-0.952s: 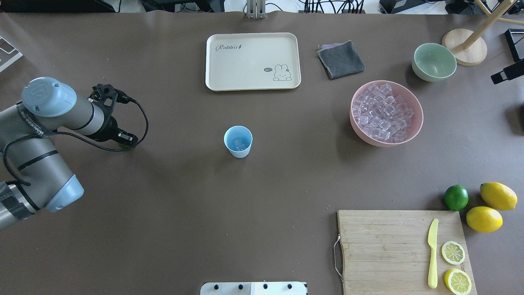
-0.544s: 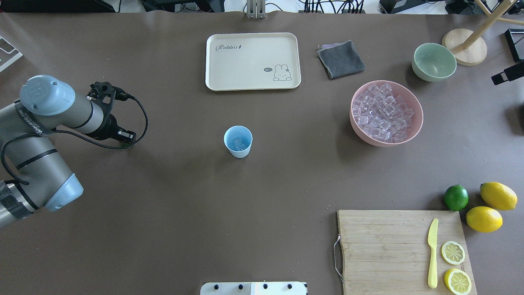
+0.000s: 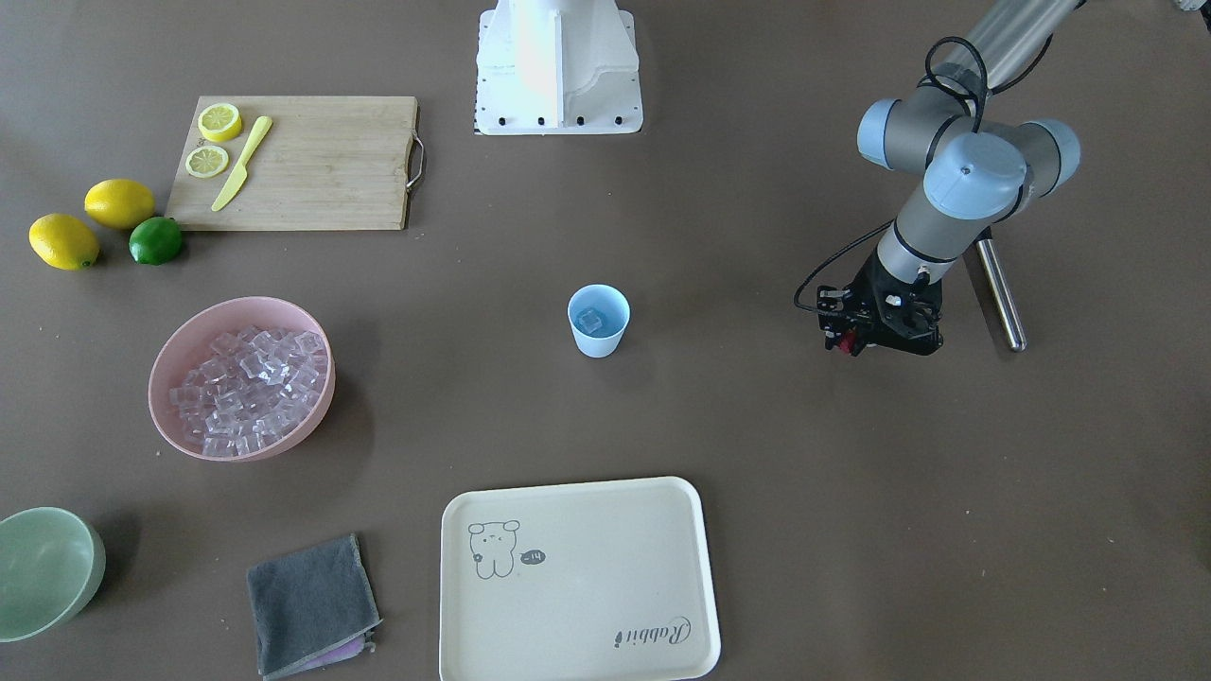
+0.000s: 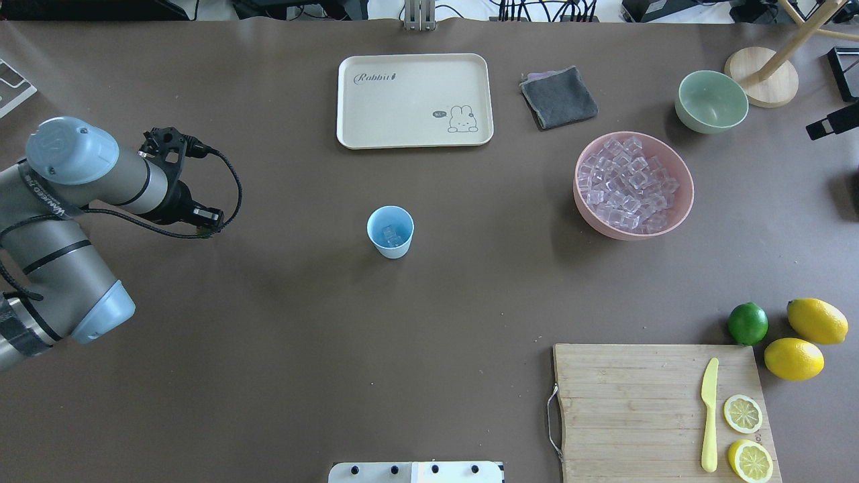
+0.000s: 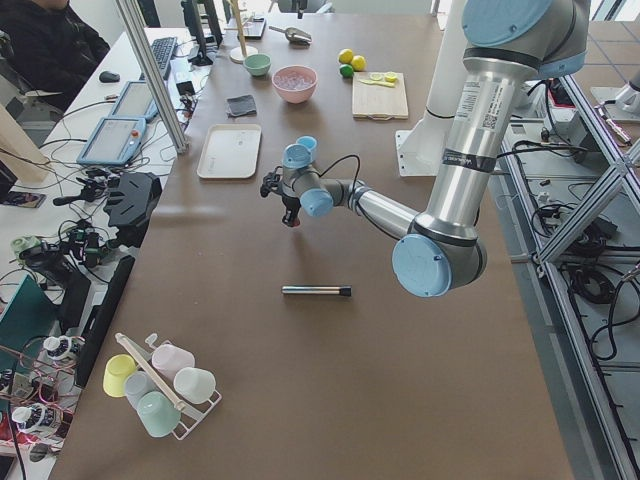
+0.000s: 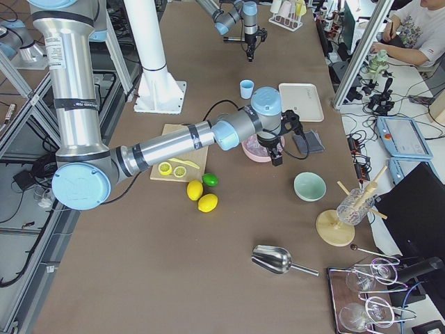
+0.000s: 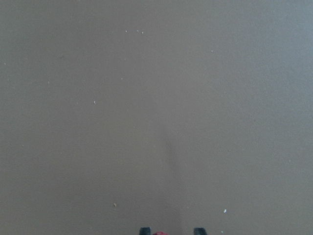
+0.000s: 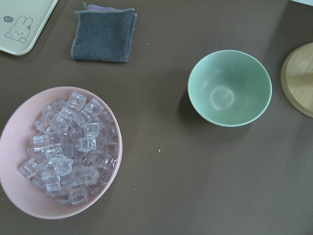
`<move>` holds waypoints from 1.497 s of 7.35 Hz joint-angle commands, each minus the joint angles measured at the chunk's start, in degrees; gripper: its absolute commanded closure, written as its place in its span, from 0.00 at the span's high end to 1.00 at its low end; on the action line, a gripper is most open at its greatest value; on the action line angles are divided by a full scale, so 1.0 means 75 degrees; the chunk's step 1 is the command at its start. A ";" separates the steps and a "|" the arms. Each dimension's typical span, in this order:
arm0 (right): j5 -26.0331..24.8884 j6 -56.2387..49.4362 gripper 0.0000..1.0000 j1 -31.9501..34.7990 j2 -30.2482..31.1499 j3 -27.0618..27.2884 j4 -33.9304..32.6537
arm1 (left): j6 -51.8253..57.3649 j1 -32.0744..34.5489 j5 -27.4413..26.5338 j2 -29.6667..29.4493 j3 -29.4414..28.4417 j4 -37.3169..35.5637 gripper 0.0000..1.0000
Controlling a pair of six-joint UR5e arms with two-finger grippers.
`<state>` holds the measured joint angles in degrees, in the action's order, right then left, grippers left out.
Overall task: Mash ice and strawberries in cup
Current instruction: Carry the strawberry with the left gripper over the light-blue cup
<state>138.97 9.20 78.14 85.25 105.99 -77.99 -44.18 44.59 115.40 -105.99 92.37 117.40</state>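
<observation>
The pale blue cup (image 4: 390, 231) (image 3: 598, 322) stands upright at mid-table with a few ice (image 3: 588, 320) cubes inside. More ice (image 4: 631, 184) (image 8: 68, 156) fills the pink bowl (image 4: 684, 201). My left gripper (image 3: 849, 342) (image 7: 172, 231) hangs just above the table, well left of the cup in the overhead view. It is shut on a small red strawberry (image 3: 845, 342), which shows as a red speck between the fingertips (image 7: 145, 230) in the left wrist view. My right gripper (image 6: 277, 156) hovers over the pink bowl's edge; I cannot tell whether it is open or shut.
A metal rod (image 3: 1001, 293) lies beside the left arm. At the far side are a cream tray (image 4: 415, 99), a grey cloth (image 4: 558, 97) and a green bowl (image 4: 711, 100). A cutting board (image 4: 624, 402) holds a yellow knife and lemon slices, with a lime (image 4: 747, 323) and lemons beside it.
My left wrist has risen a little. The cup and bowls have not moved.
</observation>
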 commanded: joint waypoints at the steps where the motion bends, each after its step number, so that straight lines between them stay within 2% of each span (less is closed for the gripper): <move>1: 0.0033 0.0028 0.95 0.0000 -0.0057 0.0000 -0.0008 | -0.0038 0.0148 0.0093 -0.0617 0.0106 -0.0612 0.00; 3: -0.0025 -0.0030 0.96 0.0000 0.0000 -0.0035 -0.0008 | -0.0062 0.0078 0.0118 -0.2103 0.0095 -0.2158 0.00; 4: -0.0025 -0.0031 0.96 0.0000 0.0001 -0.0058 -0.0008 | -0.0074 0.0032 0.0152 -0.2377 0.0141 -0.2350 0.00; 6: -0.0025 -0.0019 0.96 0.0000 0.0001 -0.0070 -0.0031 | -0.1404 -0.0307 0.0141 -0.3102 0.0072 -0.2234 0.00; 9: -0.0013 -0.0474 0.95 0.0000 0.0199 -0.0187 -0.0019 | -0.1901 -0.0763 0.0071 -0.3432 0.0072 -0.2176 0.00; 11: 0.0080 -0.1290 0.95 0.0291 0.0817 -0.0105 0.0039 | -0.1926 -0.0930 0.0047 -0.3516 0.0037 -0.2177 0.00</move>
<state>139.18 3.84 78.87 88.51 105.03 -77.96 -58.54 38.36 115.90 -131.88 92.91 100.98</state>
